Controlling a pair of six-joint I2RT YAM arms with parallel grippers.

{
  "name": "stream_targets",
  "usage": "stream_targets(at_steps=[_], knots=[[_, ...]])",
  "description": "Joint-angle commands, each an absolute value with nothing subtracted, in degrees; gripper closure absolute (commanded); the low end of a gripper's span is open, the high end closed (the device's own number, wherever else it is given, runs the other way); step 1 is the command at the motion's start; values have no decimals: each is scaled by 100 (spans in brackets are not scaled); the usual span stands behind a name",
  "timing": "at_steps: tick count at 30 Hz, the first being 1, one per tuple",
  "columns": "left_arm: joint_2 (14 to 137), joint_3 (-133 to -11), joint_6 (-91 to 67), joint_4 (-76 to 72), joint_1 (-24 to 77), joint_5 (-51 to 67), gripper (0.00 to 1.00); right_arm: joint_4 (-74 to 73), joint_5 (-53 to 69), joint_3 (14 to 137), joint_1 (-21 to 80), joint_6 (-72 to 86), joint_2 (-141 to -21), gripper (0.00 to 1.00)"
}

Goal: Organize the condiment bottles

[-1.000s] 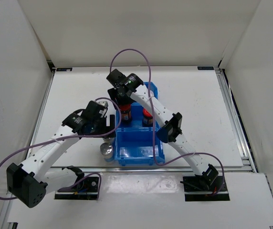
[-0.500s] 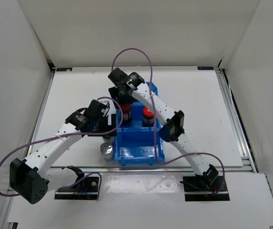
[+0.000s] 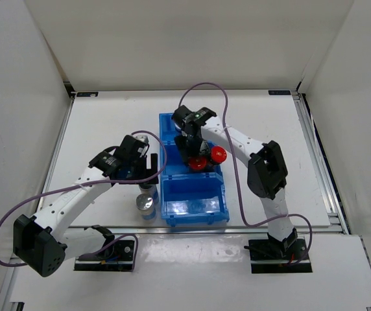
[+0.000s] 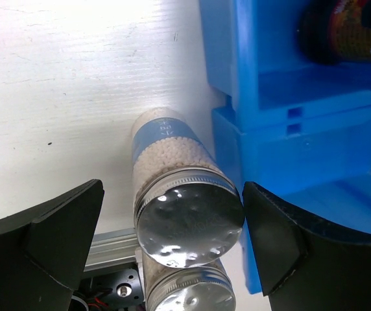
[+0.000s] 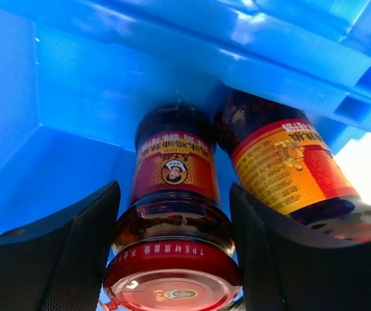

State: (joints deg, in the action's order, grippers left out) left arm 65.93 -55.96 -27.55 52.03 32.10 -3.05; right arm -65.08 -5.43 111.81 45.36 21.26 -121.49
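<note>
Right gripper pinches a red-capped jar in the blue bin, middle compartment, touching its twin — presumably grouping by cap. Left gripper jaws spread around a silver-capped jar — on the table, just beside the bin.

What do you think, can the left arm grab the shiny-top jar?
Probably yes: the left gripper is open right over the jar, nothing between them, though the bin stands close beside.
</note>
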Motion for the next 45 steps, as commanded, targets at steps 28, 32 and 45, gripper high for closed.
stream_targets(at_steps=[28, 32, 45], knots=[[6820, -5651, -2830, 5089, 3287, -501, 1, -5695, -1125, 12410, 4957, 1424, -12630, 29], [6820, -5765, -2830, 5142, 3287, -501, 1, -5695, -1178, 12462, 4957, 1485, -12499, 8], [7145, -6336, -2672, 5404, 3287, -921, 75, -8833, -2091, 17536, 4957, 1600, -13660, 0]])
